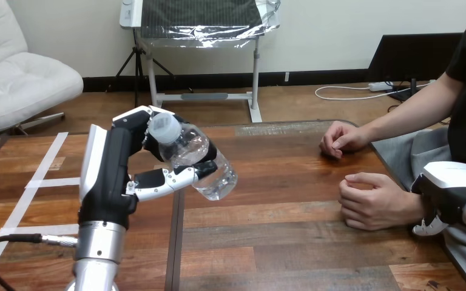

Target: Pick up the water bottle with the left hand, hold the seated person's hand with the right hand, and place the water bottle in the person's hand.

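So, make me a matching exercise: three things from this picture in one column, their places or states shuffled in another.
1. water bottle
2. right hand
3. person's nearer hand

a. beside the person's wrist, at the view's right edge
b. curled, resting on the table
c. tilted, gripped by the left hand

Pairs: 1-c, 2-a, 3-b

Brown wooden plank table [279, 242]: white tape strips [48, 182] at nine o'clock; person's far hand [341, 138] at two, near hand [373, 201] at three.

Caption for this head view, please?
Left hand holds a water bottle above the table; right hand beside the person's nearer hand.
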`<state>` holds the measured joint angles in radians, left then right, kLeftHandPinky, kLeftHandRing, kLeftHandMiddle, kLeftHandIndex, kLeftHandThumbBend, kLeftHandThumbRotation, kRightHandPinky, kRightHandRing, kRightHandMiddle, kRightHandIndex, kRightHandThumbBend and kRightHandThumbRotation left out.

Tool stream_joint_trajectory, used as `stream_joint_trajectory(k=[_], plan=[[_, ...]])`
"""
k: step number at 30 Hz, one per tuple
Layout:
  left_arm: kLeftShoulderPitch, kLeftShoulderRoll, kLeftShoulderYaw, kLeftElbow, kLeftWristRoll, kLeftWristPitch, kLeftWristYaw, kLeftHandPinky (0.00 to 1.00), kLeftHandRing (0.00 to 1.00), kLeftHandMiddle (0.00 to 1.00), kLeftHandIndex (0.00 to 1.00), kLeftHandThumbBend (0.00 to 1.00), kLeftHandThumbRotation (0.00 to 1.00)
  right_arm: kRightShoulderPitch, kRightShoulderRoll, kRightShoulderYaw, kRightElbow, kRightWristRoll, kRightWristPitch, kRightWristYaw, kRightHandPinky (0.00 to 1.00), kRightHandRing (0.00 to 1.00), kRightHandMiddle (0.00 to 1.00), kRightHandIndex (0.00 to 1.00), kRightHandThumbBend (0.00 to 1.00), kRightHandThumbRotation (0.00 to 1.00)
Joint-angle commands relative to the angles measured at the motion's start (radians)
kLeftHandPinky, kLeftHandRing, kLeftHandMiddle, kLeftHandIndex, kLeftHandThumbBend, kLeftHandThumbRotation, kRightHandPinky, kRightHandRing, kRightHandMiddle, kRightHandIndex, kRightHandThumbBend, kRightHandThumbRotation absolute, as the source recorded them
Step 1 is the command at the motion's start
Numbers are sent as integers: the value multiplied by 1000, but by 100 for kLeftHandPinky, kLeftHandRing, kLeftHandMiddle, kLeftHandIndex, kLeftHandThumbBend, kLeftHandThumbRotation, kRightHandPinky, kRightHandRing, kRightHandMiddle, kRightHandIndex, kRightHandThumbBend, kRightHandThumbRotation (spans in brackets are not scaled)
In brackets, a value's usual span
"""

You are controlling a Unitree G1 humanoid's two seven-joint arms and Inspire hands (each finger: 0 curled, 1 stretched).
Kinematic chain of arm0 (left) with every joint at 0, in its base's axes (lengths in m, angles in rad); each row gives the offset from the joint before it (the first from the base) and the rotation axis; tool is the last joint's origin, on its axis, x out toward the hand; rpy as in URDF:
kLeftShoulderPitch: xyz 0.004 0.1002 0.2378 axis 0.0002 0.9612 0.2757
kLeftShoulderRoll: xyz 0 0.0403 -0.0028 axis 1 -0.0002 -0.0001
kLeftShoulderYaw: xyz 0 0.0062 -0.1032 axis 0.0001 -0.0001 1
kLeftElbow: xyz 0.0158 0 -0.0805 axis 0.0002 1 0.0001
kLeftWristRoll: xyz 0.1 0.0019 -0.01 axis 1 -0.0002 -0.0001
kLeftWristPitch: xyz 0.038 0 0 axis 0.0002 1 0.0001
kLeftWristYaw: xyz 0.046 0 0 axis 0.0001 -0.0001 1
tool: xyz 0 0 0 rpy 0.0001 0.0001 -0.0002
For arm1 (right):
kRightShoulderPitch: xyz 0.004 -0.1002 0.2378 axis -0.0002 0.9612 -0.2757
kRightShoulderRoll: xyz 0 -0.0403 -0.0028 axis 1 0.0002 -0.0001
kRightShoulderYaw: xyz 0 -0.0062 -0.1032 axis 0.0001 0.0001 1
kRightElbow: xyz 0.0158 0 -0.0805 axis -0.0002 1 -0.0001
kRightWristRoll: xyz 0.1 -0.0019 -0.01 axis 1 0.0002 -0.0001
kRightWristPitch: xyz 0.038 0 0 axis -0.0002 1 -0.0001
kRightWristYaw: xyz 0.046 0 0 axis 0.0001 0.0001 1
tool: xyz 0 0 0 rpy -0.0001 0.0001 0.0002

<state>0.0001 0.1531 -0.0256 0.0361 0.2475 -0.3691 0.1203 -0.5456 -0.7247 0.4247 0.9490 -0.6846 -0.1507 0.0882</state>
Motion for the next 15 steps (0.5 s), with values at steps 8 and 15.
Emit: stream_joint_trajectory(k=[8, 15], plan=[[-97, -25, -26, -66, 13, 1, -19, 37, 38, 42, 48, 63, 0, 21, 61, -7, -34, 45, -33, 24, 29, 40, 50, 60, 67, 0], [-112, -41, -42, -58, 26, 4, -23, 37, 38, 42, 48, 63, 0, 23, 52, -26, -67, 57, -30, 29, 27, 37, 47, 48, 68, 0]])
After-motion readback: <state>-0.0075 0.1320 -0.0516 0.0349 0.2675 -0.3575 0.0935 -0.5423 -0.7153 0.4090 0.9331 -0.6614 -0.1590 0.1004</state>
